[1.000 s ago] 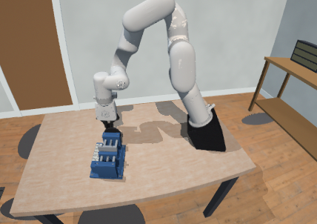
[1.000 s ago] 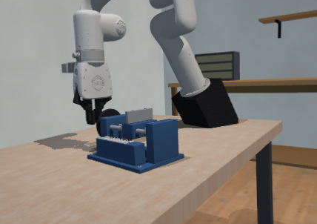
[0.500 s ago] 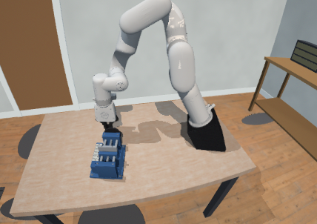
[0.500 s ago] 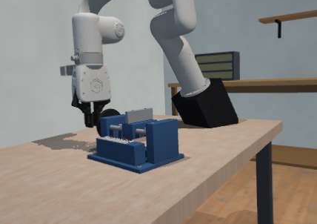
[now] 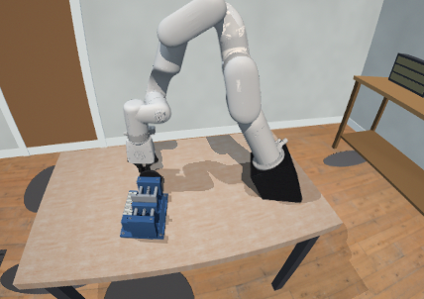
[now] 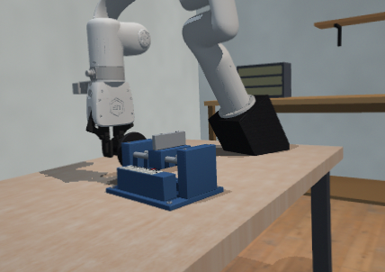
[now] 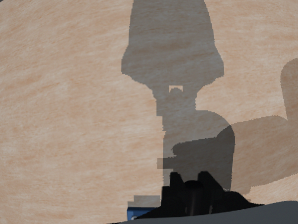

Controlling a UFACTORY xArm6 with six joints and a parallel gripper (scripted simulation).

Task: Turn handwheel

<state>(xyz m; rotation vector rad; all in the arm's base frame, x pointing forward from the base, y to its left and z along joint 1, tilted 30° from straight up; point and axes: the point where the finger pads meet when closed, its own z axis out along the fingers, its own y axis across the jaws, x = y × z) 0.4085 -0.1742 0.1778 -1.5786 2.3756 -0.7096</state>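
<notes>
A blue fixture (image 5: 145, 209) stands on the wooden table, left of middle. It carries a grey stop block (image 6: 168, 140), two grey rods and a scale strip along its front (image 6: 143, 169). A black handwheel (image 6: 129, 140) sits at the fixture's far end. My gripper (image 6: 111, 147) points straight down at that end and is shut on the handwheel. In the top view the gripper (image 5: 143, 168) is just behind the fixture. The wrist view shows only dark fingers, a sliver of the fixture and the table with shadows. The pointer's reading is too small to tell.
The arm's black base (image 5: 275, 175) stands on the table's right half. A wooden shelf unit (image 5: 391, 124) with a dark box (image 5: 409, 72) stands off the table to the right. A brown door (image 5: 42, 59) is in the back wall.
</notes>
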